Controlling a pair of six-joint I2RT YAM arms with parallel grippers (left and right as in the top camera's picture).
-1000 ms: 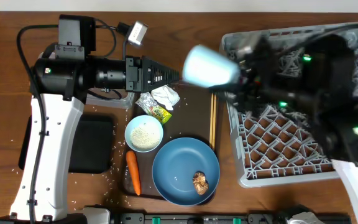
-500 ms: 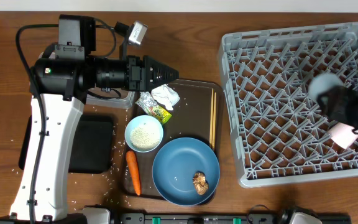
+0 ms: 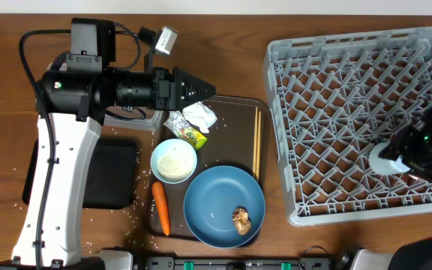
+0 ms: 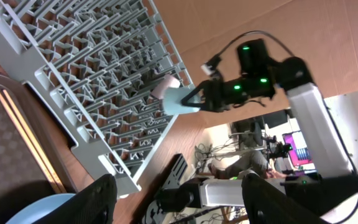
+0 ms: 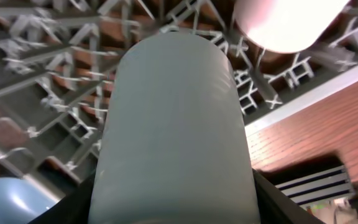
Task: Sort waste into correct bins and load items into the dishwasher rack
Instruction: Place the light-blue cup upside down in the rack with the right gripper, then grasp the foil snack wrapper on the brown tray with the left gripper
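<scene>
We begin with the dishwasher rack (image 3: 358, 120), which fills the right side of the table. Left of it lies the brown serving tray (image 3: 238, 127). The dark blue dish (image 3: 223, 195) sits on the tray's near end. The black tray (image 3: 111, 172) lies on the table under the left arm, well apart from the rack. Only a corner of the clear tub (image 3: 147, 120) shows beneath that arm.

The left gripper (image 4: 176, 205) hangs above the far end of the serving tray. Its jaws are spread, with nothing between them.

The white bowl (image 3: 174, 160) stands on the serving tray, touching the dish's rim, and has rice inside.

The right gripper (image 4: 192, 99) is clamped around the light blue cup (image 5: 176, 124) and holds it over the rack's near right part. We cannot tell whether the cup touches the pegs. The pink cup (image 5: 284, 22) lies in the rack just beside it.

The carrot piece (image 3: 160, 208) lies along the serving tray's left edge. The crumpled paper (image 3: 199, 115) and the green-yellow wrapper (image 3: 190, 135) rest together at the tray's far left. The brown lump (image 3: 241, 219) sits on the dish. Rice grains (image 3: 130, 206) are scattered on the table near the black tray.
</scene>
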